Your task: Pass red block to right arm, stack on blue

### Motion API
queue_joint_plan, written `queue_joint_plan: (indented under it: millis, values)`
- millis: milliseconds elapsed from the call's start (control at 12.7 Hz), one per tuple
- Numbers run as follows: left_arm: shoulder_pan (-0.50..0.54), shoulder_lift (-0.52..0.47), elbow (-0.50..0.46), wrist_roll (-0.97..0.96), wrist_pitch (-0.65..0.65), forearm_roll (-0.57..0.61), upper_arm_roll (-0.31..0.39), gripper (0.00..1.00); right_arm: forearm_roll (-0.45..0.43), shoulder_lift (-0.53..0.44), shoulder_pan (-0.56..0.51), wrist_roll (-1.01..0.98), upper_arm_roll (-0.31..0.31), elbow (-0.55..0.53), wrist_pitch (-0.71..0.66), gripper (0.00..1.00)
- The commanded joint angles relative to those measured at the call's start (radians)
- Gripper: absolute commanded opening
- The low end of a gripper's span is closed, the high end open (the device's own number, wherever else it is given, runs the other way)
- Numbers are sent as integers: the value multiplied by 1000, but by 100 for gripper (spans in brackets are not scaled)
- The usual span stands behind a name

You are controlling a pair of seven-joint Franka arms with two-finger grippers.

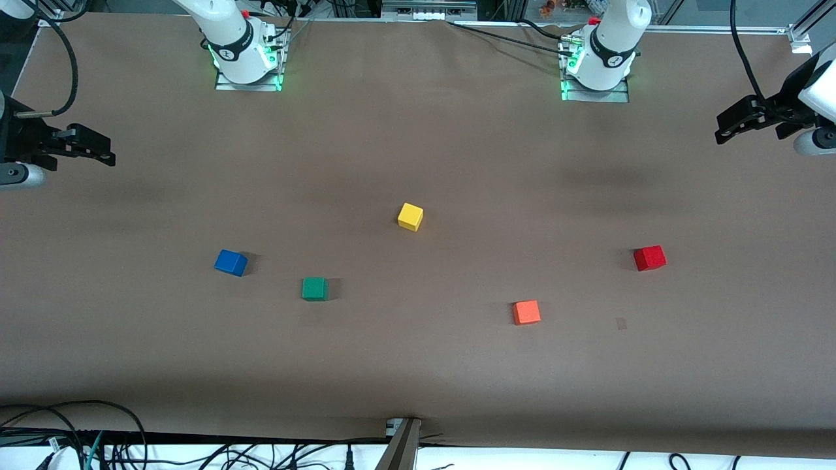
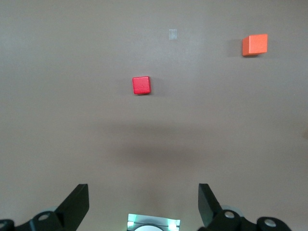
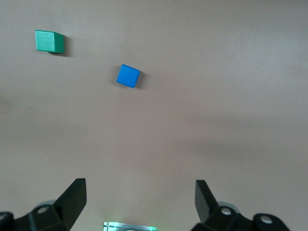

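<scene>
On the brown bench (image 1: 418, 130) sit five small blocks, none touching. Both arms wait high at the two ends. The left gripper (image 2: 143, 204) hangs with its fingers (image 2: 77, 202) wide apart, holding nothing. The right gripper (image 3: 140, 202) is the same. The red block (image 1: 650, 258) lies toward the left arm's end, with the orange block (image 1: 526, 312) nearer the front camera. The blue block (image 1: 230, 262) lies toward the right arm's end, near the green block (image 1: 315, 288). The yellow block (image 1: 410, 216) sits mid-bench. No writing can be read.
</scene>
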Motion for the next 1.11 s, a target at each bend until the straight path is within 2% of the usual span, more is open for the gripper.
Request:
queue_joint_plan:
  millis: [0, 1026]
  values:
    - [-14, -19, -12, -5, 25, -5, 9, 100, 13, 7, -9, 2, 6, 17, -1, 100]
    - [-12, -5, 8, 66, 40, 4, 18, 100, 18, 7, -12, 2, 6, 17, -1, 100]
